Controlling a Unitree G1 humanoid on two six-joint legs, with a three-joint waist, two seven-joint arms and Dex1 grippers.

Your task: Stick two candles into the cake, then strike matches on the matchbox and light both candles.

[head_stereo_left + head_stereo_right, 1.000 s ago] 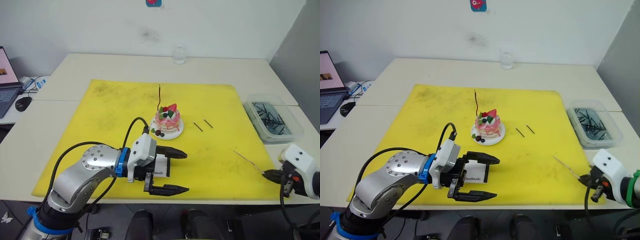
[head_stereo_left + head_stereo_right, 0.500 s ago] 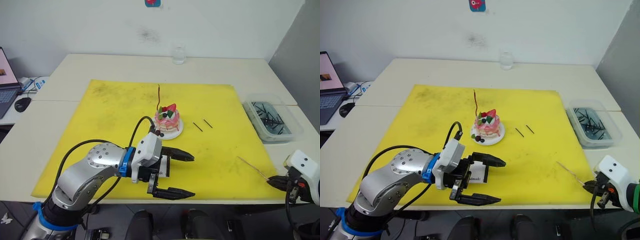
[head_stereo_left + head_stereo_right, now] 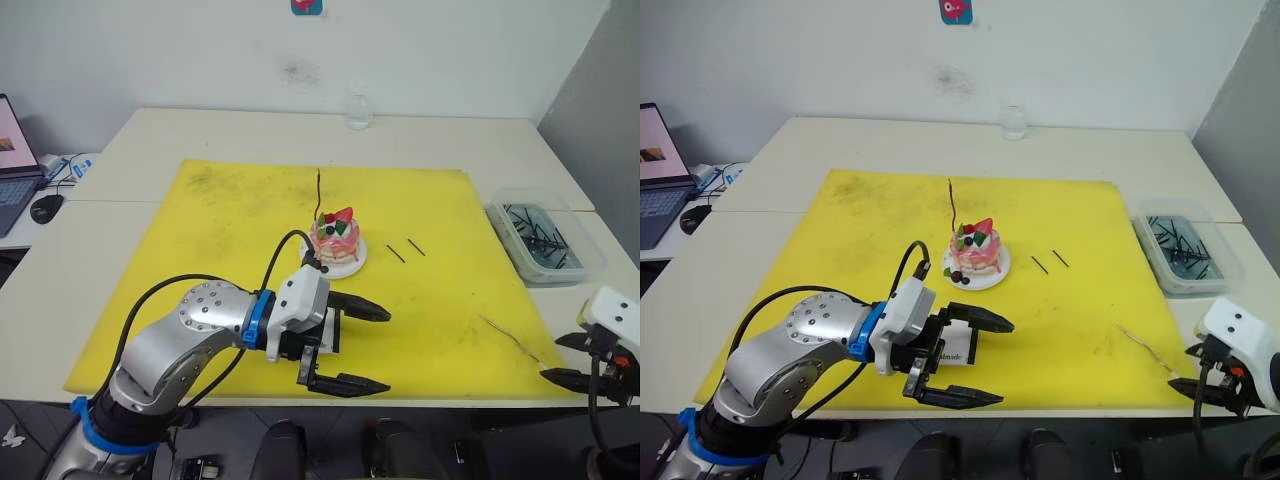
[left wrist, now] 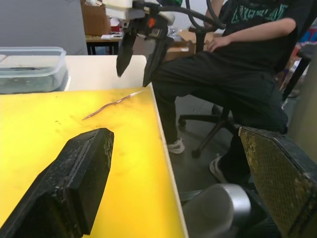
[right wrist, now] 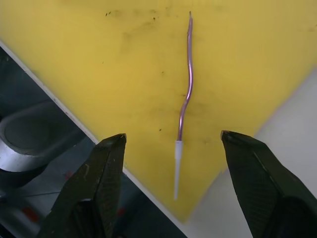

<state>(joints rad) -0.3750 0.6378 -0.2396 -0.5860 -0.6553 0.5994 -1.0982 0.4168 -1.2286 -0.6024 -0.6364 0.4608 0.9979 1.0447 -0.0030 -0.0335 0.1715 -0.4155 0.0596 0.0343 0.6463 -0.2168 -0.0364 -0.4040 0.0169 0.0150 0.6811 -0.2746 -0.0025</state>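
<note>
One candle (image 3: 318, 191) is already set upright in the cake (image 3: 335, 240). The second candle (image 5: 186, 96) lies flat on the mat (image 3: 220, 260), well right of the cake near the mat's edge. The right hand (image 5: 173, 163) is released, jaws spread either side of the pale stick end. It should be lowered squarely and closed near that end. The left hand (image 3: 350, 347) is spread wide, empty, over the matchbox (image 3: 322, 335) just in front of the cake.
</note>
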